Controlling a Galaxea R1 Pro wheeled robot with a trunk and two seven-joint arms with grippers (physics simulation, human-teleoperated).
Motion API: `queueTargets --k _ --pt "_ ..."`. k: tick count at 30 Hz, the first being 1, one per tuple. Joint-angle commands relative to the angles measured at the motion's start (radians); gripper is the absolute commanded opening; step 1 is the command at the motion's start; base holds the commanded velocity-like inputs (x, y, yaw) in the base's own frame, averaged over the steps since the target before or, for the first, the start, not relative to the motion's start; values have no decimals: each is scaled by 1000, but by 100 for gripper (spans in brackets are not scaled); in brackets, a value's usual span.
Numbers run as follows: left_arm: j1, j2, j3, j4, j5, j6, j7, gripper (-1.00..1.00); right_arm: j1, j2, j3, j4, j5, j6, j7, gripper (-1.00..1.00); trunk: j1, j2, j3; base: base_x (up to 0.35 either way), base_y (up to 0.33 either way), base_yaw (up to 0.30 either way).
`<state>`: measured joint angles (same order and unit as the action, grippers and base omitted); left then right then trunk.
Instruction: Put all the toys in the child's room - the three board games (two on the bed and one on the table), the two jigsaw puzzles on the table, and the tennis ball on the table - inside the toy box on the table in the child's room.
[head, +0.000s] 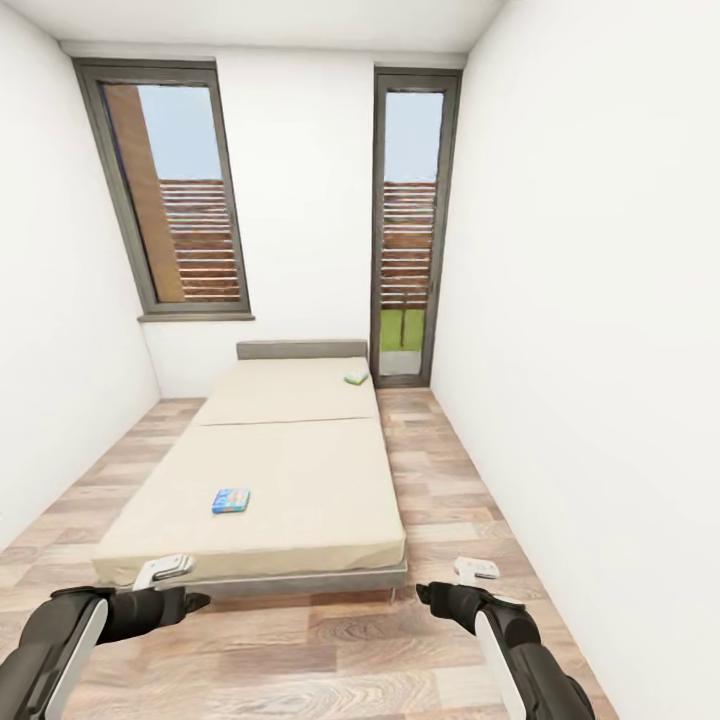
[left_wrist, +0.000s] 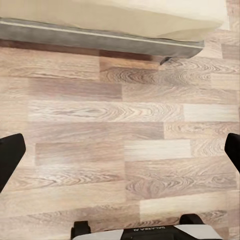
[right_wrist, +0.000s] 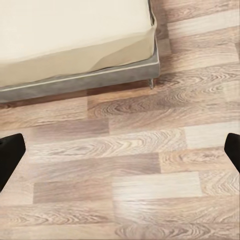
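Note:
The bed (head: 290, 470) with its beige mattress lies lengthways ahead of me in the child's room. One board game (head: 231, 500), blue and flat, rests near the mattress's foot on the left. Another board game (head: 356, 378), pale green, lies by the grey headboard on the right. My left gripper (head: 195, 600) and right gripper (head: 425, 592) hover over the floor just short of the bed's foot, both open and holding nothing. In the wrist views the dark fingers (left_wrist: 10, 155) (right_wrist: 10, 155) stand wide apart above wood planks, with the bed frame (left_wrist: 100, 40) (right_wrist: 75, 82) beyond. The table, toy box, jigsaw puzzles and tennis ball are out of view.
White walls close in on both sides. A strip of wood-plank floor (head: 440, 480) runs along the bed's right side and a narrower one along its left. A grey-framed window (head: 180, 190) and a tall glass door (head: 410, 230) stand in the far wall.

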<state>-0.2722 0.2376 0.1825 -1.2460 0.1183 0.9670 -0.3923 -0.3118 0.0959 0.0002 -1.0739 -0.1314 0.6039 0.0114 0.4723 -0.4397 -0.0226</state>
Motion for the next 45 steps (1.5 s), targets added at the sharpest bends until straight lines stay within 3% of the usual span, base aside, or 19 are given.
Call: queueTargets --k 1,13,35,45 --pt "-1 0 1 0 9 7 3 100 -1 0 -1 -1 -5 5 -1 100 1 -2 -2 24 323 -12" --pt "-1 0 2 -3 9 7 3 100 -1 1 0 -1 -5 2 -1 100 1 -2 -2 5 238 105" --pt "-1 -1 0 -25 9 7 3 100 -1 16 -1 -1 -5 -2 -1 100 1 -2 -2 2 5 6" --pt "0 -1 -2 -47 9 5 3 100 -1 27 -2 -1 -5 -4 -5 100 1 -2 -2 195 0 75"
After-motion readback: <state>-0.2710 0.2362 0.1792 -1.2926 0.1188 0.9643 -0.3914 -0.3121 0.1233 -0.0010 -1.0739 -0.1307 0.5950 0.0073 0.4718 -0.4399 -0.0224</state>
